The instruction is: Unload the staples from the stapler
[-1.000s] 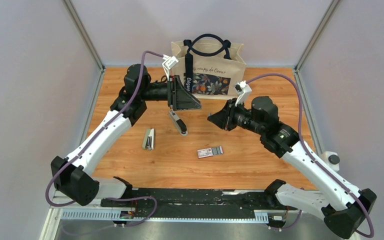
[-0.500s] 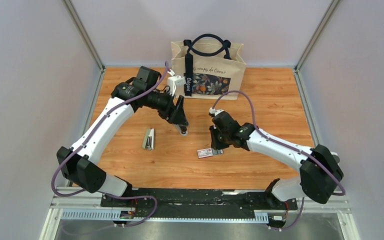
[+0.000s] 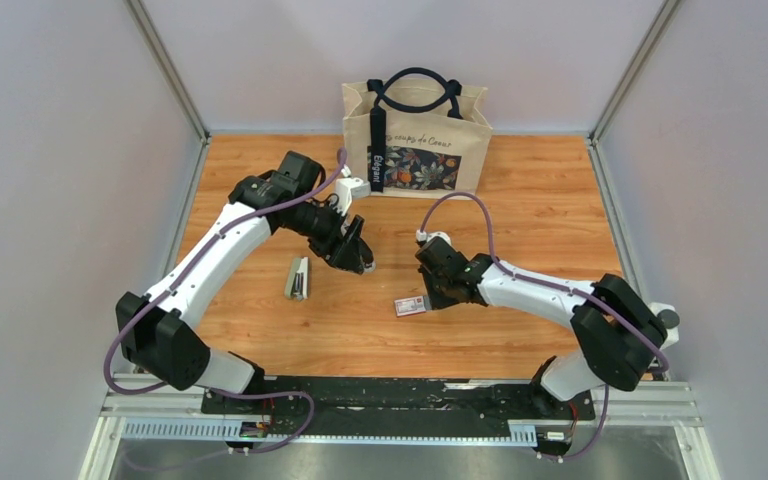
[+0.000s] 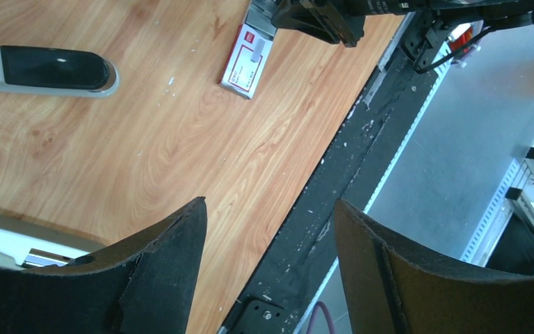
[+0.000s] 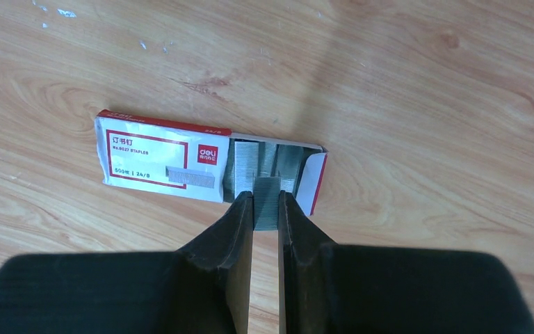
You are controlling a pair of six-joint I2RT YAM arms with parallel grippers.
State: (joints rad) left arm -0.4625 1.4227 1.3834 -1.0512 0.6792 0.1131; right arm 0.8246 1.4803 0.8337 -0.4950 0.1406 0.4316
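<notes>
- Plainly, the right gripper (image 5: 266, 207) is all but closed on a short silver-grey strip of staples (image 5: 267, 191) — the strip's lower end shows between the pads.
- Whether the strip touches the table cannot be told.
- Just beyond its tip lies a small flat white box (image 5: 160, 156) with a red label, its end flap open and more grey strips inside.
- The left gripper (image 4: 270, 205) stands wide open and holds nothing.
- Its finger covers most of a pale grey stapler (image 4: 21, 236). A black-topped grey stapler (image 4: 45, 67) lies beyond, cut off at the frame edge.
- A second ago the right gripper hung high, away from the box — it has since come down. The box and the pale stapler are unmoved.
</notes>
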